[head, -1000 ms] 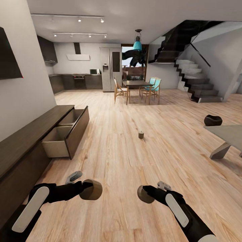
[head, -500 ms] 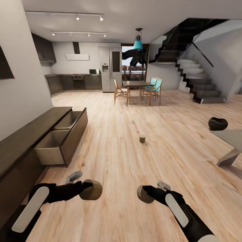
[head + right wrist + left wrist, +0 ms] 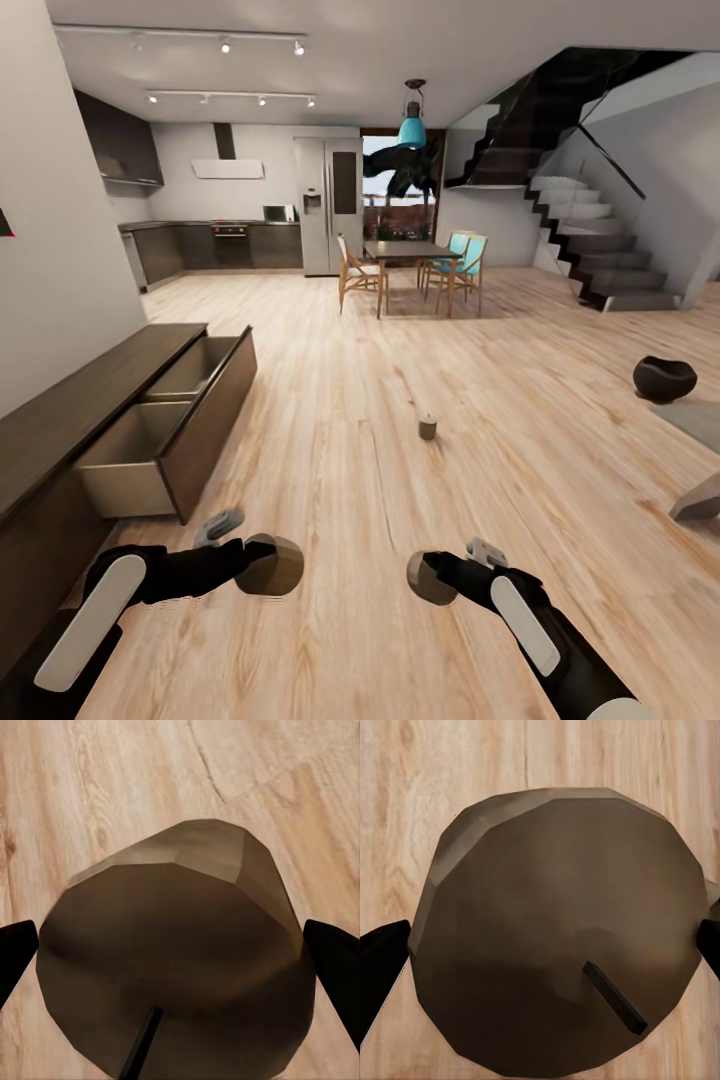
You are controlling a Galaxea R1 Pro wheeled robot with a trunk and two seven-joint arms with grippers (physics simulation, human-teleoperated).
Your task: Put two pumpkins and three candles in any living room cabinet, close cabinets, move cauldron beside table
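Note:
My left gripper (image 3: 262,565) is shut on a squat tan candle (image 3: 272,566), whose round top and dark wick (image 3: 613,997) face the left wrist camera. In my right gripper (image 3: 436,578) sits a second candle (image 3: 180,960), held between the black fingers (image 3: 334,960). A third candle (image 3: 428,427) stands on the wooden floor ahead. The dark-brown cabinet (image 3: 70,410) runs along the left wall with two drawers (image 3: 140,455) pulled out, pale inside. The black cauldron (image 3: 665,379) rests on the floor at the right, beside the grey table (image 3: 700,425). No pumpkins are in view.
Wooden floor stretches ahead to a dining table with chairs (image 3: 408,265), a fridge (image 3: 329,205) and kitchen units (image 3: 215,243). A dark staircase (image 3: 590,240) rises at the right. The open drawers jut out into the floor on the left.
The whole view has shifted as the camera moved: cabinet and floor candle sit lower in the picture, cauldron and table farther right. Both arms hold their candles as before.

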